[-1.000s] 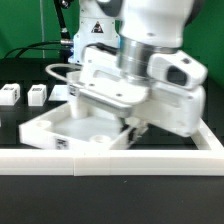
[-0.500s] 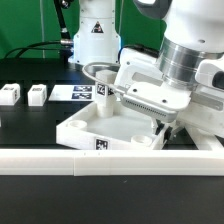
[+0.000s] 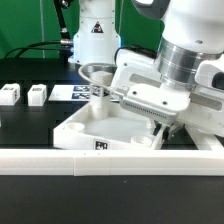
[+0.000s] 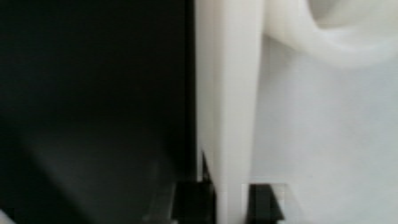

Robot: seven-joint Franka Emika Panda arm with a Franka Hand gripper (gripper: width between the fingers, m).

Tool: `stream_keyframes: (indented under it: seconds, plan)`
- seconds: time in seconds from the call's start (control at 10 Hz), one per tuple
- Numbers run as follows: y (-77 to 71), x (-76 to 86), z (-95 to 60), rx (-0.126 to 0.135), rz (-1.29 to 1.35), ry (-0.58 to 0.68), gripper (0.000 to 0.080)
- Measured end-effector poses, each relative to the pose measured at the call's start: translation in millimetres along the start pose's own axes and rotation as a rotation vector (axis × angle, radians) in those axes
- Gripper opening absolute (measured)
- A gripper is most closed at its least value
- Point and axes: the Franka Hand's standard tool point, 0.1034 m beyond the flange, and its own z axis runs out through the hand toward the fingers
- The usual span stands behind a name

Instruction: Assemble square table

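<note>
The square table top [image 3: 100, 125] lies with its rimmed underside up just behind the front rail, a small tag [image 3: 100, 146] on its near wall. My gripper [image 3: 165, 124] comes down at the slab's right side in the exterior view and is shut on the rim there. In the wrist view the white rim wall [image 4: 228, 90] runs between my two dark fingertips [image 4: 196, 203], gripper [image 4: 231, 203], and a round corner socket [image 4: 347, 30] shows beside it. Two small white leg blocks [image 3: 10, 94] [image 3: 38, 94] stand apart at the exterior view's left.
A long white rail [image 3: 110, 161] runs across the front of the black table. The marker board [image 3: 70, 93] lies flat behind the slab. The arm's white base [image 3: 95, 35] stands at the back, with a green backdrop behind it.
My gripper has swung toward the exterior view's right with the slab's rim in it, turning and shifting the table top that way. Over the last half second almost nothing moved.
</note>
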Motion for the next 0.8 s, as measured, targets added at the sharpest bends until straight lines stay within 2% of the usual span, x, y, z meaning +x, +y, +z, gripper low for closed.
stream_keyframes:
  seconds: [0.2, 0.3, 0.4, 0.8]
  plan:
    - [13.3, 10.8, -1.7, 0.034, -0.207, 0.064, 0.007]
    - [19.6, 15.6, -4.2, 0.063, -0.252, 0.089, 0.007]
    - [25.5, 17.4, -6.7, 0.073, -0.346, 0.101, 0.007]
    - [19.8, 16.3, -1.6, 0.068, -0.367, 0.109, 0.007]
